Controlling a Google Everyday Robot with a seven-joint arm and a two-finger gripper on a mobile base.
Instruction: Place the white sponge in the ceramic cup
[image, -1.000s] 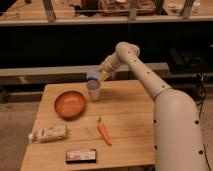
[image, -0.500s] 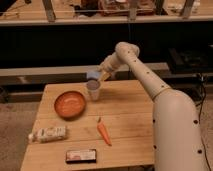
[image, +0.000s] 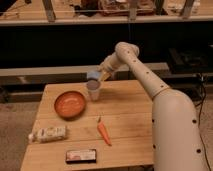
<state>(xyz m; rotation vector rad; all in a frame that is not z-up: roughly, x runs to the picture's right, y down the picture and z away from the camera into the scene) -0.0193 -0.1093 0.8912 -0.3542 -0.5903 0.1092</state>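
Note:
The ceramic cup (image: 93, 91) stands upright on the wooden table (image: 130, 115), just right of the orange bowl. The white sponge (image: 92, 75), a small pale bluish block, hangs directly above the cup's mouth, very close to its rim. My gripper (image: 98, 76) reaches in from the right at the end of the cream arm and is shut on the sponge. I cannot tell whether the sponge touches the cup's rim.
A wide orange bowl (image: 69, 103) sits left of the cup. A carrot (image: 103, 132) lies in the table's middle. A whitish capped bottle (image: 48, 134) lies at the left front, and a dark flat packet (image: 81, 155) at the front edge. Dark shelving stands behind.

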